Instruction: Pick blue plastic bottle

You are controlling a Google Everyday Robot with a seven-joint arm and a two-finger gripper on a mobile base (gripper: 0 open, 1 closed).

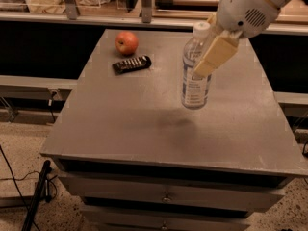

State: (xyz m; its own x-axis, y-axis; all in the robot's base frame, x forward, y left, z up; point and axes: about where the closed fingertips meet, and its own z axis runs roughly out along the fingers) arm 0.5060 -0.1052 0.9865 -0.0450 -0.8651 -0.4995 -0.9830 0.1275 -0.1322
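The blue plastic bottle (194, 86) is clear, with a white cap and a pale label. It hangs upright a little above the grey table (134, 129), over the right middle, with its shadow on the surface below it. My gripper (202, 64) comes in from the upper right on a white arm and is shut on the bottle's upper body. One cream finger (215, 55) lies across the bottle's front; the other is hidden behind it.
A red apple (126, 42) and a dark snack bar (131, 64) lie at the table's far left. Drawers (166, 196) sit under the tabletop. A counter with metal legs runs behind. A black cable and stand (36, 196) are on the floor at left.
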